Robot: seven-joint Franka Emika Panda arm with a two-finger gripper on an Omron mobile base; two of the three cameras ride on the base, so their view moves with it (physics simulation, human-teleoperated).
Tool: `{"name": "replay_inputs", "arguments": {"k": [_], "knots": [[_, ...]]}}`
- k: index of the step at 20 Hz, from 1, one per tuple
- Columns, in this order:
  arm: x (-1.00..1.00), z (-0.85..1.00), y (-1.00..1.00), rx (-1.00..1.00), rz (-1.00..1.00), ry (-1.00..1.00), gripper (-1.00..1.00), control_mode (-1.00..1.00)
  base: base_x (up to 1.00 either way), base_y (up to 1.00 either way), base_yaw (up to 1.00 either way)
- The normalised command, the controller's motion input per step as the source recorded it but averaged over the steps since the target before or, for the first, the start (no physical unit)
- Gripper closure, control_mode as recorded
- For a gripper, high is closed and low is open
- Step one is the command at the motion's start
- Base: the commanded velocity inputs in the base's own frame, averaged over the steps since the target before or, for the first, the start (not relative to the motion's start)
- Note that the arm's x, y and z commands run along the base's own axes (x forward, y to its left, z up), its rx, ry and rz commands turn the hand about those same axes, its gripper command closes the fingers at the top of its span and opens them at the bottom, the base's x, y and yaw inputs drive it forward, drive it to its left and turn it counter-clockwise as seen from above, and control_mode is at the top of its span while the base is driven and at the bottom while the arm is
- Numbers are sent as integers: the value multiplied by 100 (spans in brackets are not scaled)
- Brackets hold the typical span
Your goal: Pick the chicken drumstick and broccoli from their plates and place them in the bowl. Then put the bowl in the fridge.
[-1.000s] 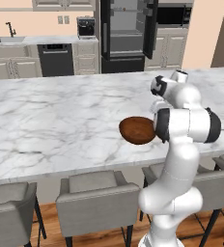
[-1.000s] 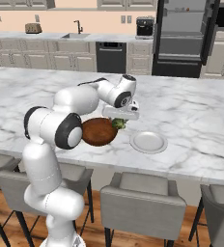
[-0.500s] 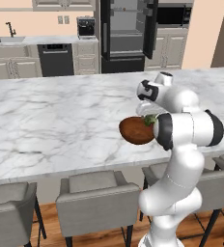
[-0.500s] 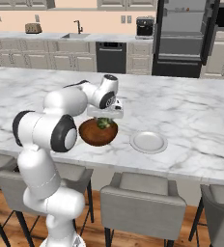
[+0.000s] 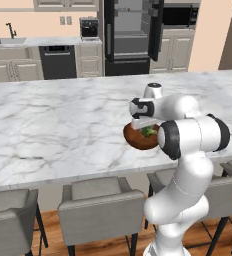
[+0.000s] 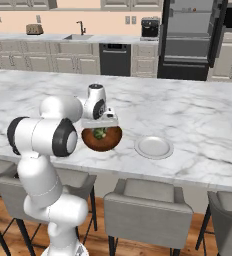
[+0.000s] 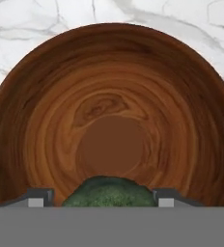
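Observation:
The dark reddish-brown wooden bowl (image 5: 140,139) (image 6: 102,140) (image 7: 109,111) stands near the front edge of the marble island. My gripper (image 5: 147,128) (image 6: 100,129) (image 7: 104,198) hangs just above the bowl's inside and is shut on the broccoli (image 7: 107,191) (image 5: 148,132) (image 6: 99,134), a green floret between the two fingertips. In the hand view the bowl's wooden inside is bare. A pale plate (image 6: 153,147) lies bare right of the bowl. The black fridge (image 5: 133,35) (image 6: 188,35) stands at the back wall with its doors open. The chicken drumstick is out of view.
Grey stools (image 5: 100,210) (image 6: 148,210) line the island's near edge. At the back counter are a black dishwasher (image 5: 58,62) (image 6: 114,58), a sink with a tap (image 6: 80,31) and a coffee machine (image 5: 89,28). Marble stretches left of the bowl (image 5: 53,130).
My gripper has swung from beside the plate across to above the bowl, carrying the broccoli with it. The bowl and the plate have stayed in place.

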Motion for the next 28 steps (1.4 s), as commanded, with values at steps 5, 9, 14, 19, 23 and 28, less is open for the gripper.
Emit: {"name": "replay_inputs", "arguments": {"k": [5,9,14,19,23,28], "knots": [[4,-28,0,0,0,0,100,-100,0,0,0],[7,-24,0,0,0,0,100,-100,0,0,0],[7,-16,0,0,0,0,100,-100,0,0,0],[0,-1,0,1,0,0,-100,-100,0,0,0],[-1,13,0,2,0,0,-100,-100,0,0,0],[-3,36,0,7,0,-1,-100,-100,0,0,0]]}}
